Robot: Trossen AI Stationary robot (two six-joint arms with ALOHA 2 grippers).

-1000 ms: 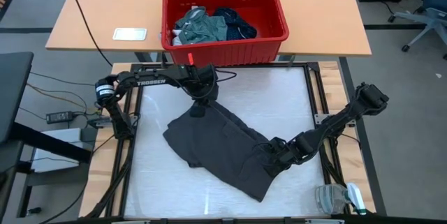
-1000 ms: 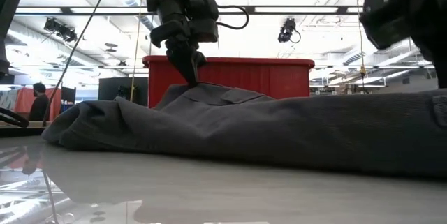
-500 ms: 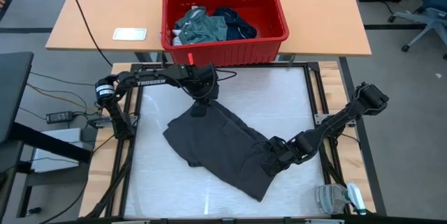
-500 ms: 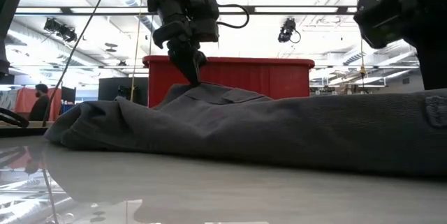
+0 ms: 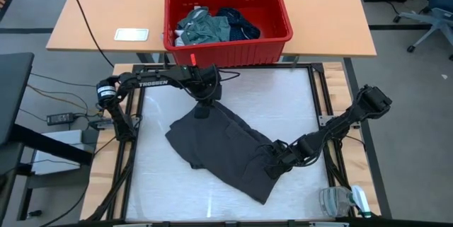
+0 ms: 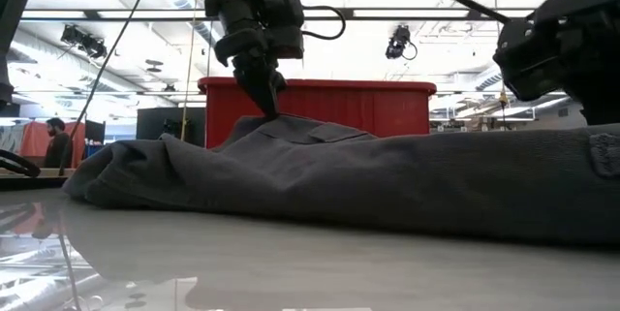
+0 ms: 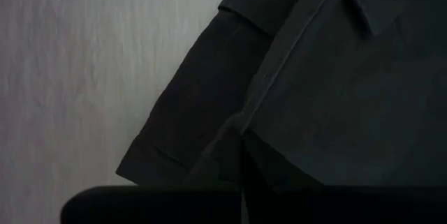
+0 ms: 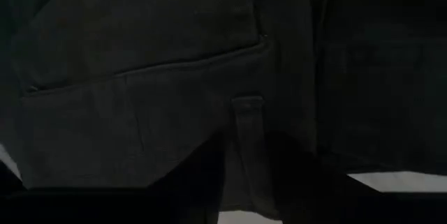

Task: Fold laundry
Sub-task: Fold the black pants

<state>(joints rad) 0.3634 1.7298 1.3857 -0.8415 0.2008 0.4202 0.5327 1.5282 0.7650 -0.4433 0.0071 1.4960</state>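
I have the charcoal grey piece [image 5: 226, 149] spread on the white table [image 5: 156, 177], lying diagonally from the far-left middle toward the near right. The left gripper [image 5: 201, 108] is pinched shut on the cloth's far edge, near the red basket [image 5: 226, 43], and has not shifted over the last second; in the low view it pins the fabric at a small raised peak.

The change is on the right. The right gripper [image 5: 272, 168], sitting low at the garment's near-right end, was closed a second ago and has since let its fingers part somewhat. I see it shifted slightly in the low view. Whether it still has cloth between its fingers I cannot tell.

I read this as a release or regrip at that corner, not a finished fold. The remaining garments [image 5: 212, 23] wait in the basket.
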